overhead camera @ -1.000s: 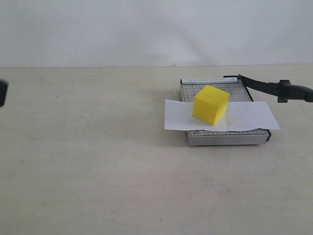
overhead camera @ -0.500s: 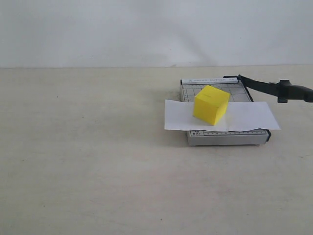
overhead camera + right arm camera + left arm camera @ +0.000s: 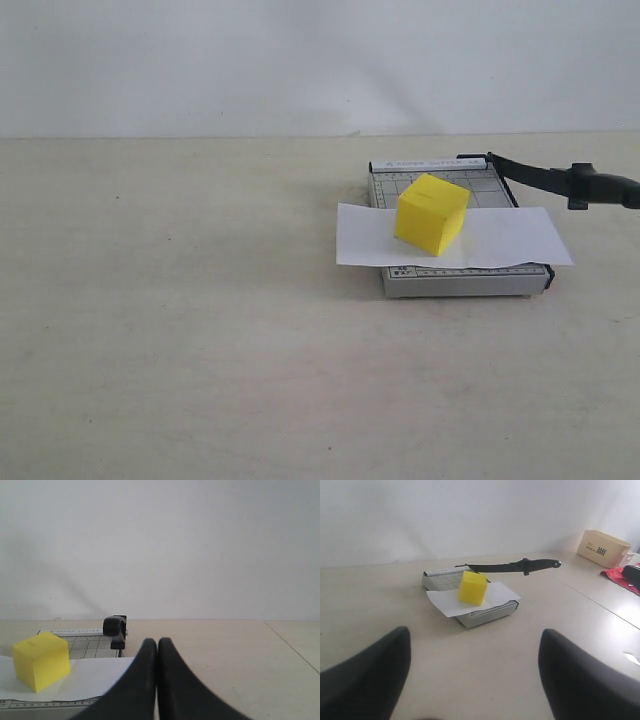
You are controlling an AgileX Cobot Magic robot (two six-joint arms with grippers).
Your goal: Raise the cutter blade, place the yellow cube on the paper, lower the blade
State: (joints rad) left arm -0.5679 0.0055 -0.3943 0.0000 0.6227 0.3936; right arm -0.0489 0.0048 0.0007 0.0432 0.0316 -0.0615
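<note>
The yellow cube (image 3: 431, 213) rests on the white paper (image 3: 510, 240), which lies across the grey trimmer base (image 3: 460, 283). The cutter blade (image 3: 555, 181) stands raised from its hinge, its handle out past the base's right side. Neither gripper shows in the exterior view. In the left wrist view my left gripper (image 3: 475, 632) is open and empty, well back from the cube (image 3: 472, 586) and the blade (image 3: 515, 567). My right gripper (image 3: 157, 642) is shut on nothing, close to the paper (image 3: 95, 675), with the cube (image 3: 41, 660) and the blade's handle (image 3: 115, 626) beyond it.
A beige box (image 3: 604, 547) and a red cloth (image 3: 620, 575) lie on a neighbouring table beyond a seam. A white wall stands behind the table.
A dark piece of the left arm at the exterior view's left edge has gone out of the picture. The cube, paper and blade have not moved.
</note>
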